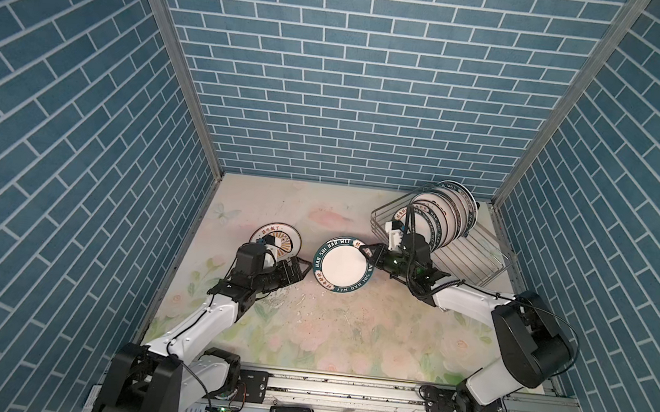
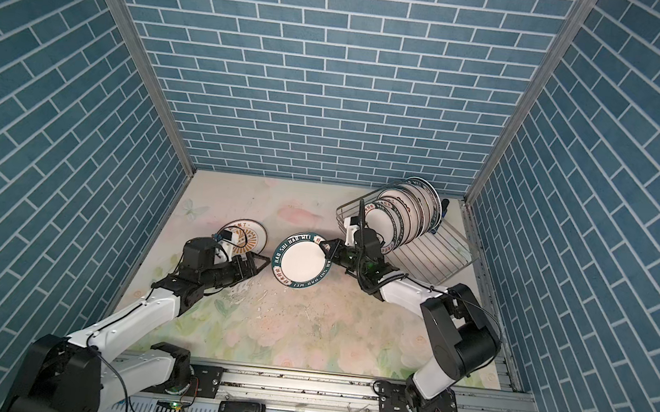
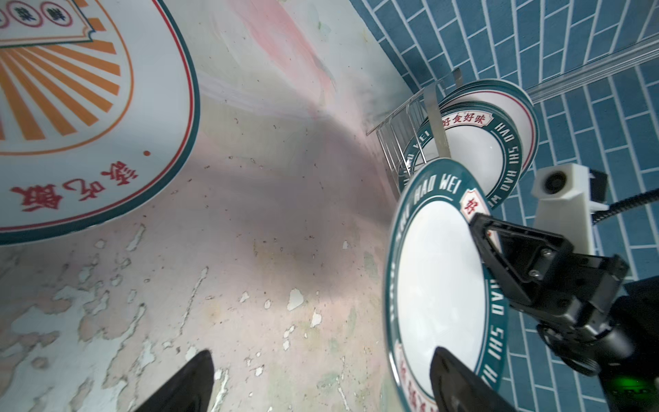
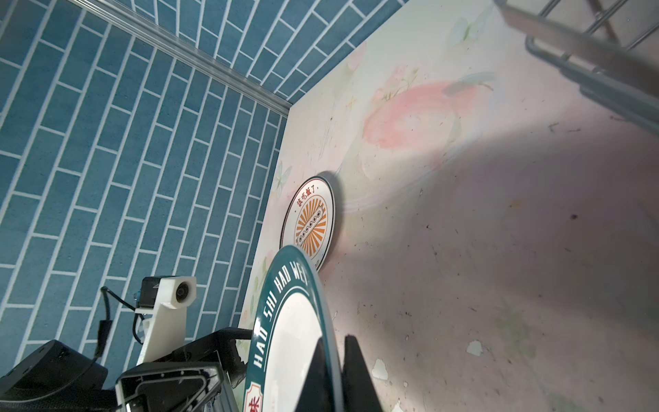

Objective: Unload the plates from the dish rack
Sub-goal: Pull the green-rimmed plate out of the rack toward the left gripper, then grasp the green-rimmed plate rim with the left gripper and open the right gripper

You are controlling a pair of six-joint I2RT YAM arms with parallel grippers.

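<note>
I'm clamping the right gripper [image 1: 368,250] tight on the rim of the lettered plate [image 1: 341,266] at mid-frame, left of the rack [image 1: 477,264]. The left gripper [image 1: 305,267] is gaping wide beside the plate's far edge. I reckon a pinch this thin is risking the plate pivoting and dropping at handover.

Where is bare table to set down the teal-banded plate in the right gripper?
Widest free patch: the table in front of the held teal-banded plate, down to the near edge. A second lies at the back, between the sunburst plate and the dish rack. Crowded: around the held plate, where the open left gripper and the right gripper stand close.
</note>
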